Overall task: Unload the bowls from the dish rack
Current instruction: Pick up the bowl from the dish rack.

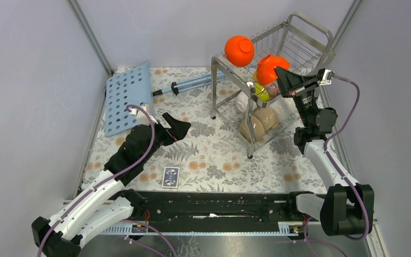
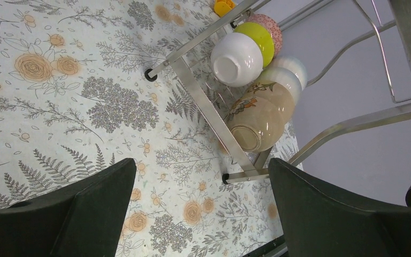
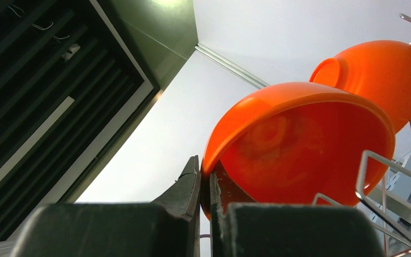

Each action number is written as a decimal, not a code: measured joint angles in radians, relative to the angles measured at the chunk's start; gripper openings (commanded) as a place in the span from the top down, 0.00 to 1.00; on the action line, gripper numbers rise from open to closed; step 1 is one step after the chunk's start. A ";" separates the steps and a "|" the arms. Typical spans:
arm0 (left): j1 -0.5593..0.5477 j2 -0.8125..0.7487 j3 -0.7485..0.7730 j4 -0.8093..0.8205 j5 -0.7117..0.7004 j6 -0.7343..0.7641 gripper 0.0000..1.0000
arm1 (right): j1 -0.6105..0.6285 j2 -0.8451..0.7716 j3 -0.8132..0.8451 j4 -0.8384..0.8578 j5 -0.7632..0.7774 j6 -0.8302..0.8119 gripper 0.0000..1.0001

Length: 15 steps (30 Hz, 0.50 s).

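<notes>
Now right gripper (image 3: 205,176) clamped on rim of orange bowl (image 3: 305,144), top tier of dish rack (image 1: 306,51), far-right corner of table (image 1: 214,155); left gripper (image 2: 200,165) wide open, empty

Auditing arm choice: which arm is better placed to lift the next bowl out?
Right. The right gripper is shut on the nearer orange bowl's rim on the dish rack's top tier; the left gripper hangs open over the table.

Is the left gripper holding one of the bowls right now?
No, the left gripper is wide open above the floral cloth with nothing in it.
</notes>
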 measured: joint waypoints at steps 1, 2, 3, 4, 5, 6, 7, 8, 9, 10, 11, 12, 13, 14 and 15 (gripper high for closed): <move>0.000 -0.003 0.000 -0.002 -0.002 0.000 0.01 | 0.000 0.004 0.009 -0.001 -0.001 0.000 1.00; 0.000 -0.006 0.000 -0.004 -0.004 0.000 0.01 | 0.000 0.006 0.015 -0.002 -0.005 0.001 1.00; 0.000 -0.008 0.001 -0.006 -0.006 0.000 0.01 | 0.000 0.006 0.018 -0.003 -0.008 0.002 1.00; 0.000 -0.009 0.003 -0.012 -0.007 0.000 0.01 | 0.000 0.006 0.022 -0.003 -0.010 0.003 1.00; 0.000 -0.009 0.006 -0.016 -0.008 0.000 0.01 | 0.000 0.006 0.027 -0.003 -0.017 0.004 1.00; 0.000 -0.009 0.008 -0.016 -0.008 0.000 0.01 | 0.000 0.006 0.031 -0.003 -0.020 0.004 1.00; 0.000 -0.009 0.009 -0.018 -0.008 0.000 0.01 | 0.000 0.006 0.036 -0.003 -0.024 0.005 1.00; 0.000 -0.009 0.011 -0.019 -0.009 0.000 0.01 | 0.000 0.006 0.040 -0.004 -0.025 0.006 1.00; 0.000 -0.009 0.012 -0.019 -0.010 0.000 0.01 | 0.000 0.006 0.048 -0.006 -0.027 0.006 1.00; 0.000 -0.009 0.013 -0.019 -0.010 0.000 0.01 | 0.000 0.007 0.056 -0.008 -0.028 0.006 1.00; 0.000 -0.009 0.014 -0.021 -0.011 0.000 0.01 | 0.000 0.007 0.068 -0.013 -0.029 0.006 1.00; 0.000 -0.009 0.017 -0.021 -0.011 0.000 0.01 | 0.000 0.007 0.077 -0.018 -0.031 0.006 1.00; 0.000 -0.009 0.020 -0.021 -0.011 0.000 0.01 | 0.000 0.007 0.088 -0.022 -0.036 0.006 1.00; 0.000 -0.009 0.023 -0.021 -0.011 0.000 0.01 | 0.000 0.007 0.097 -0.026 -0.040 0.006 1.00; 0.000 -0.009 0.027 -0.021 -0.012 0.000 0.01 | 0.000 0.007 0.106 -0.029 -0.046 0.006 1.00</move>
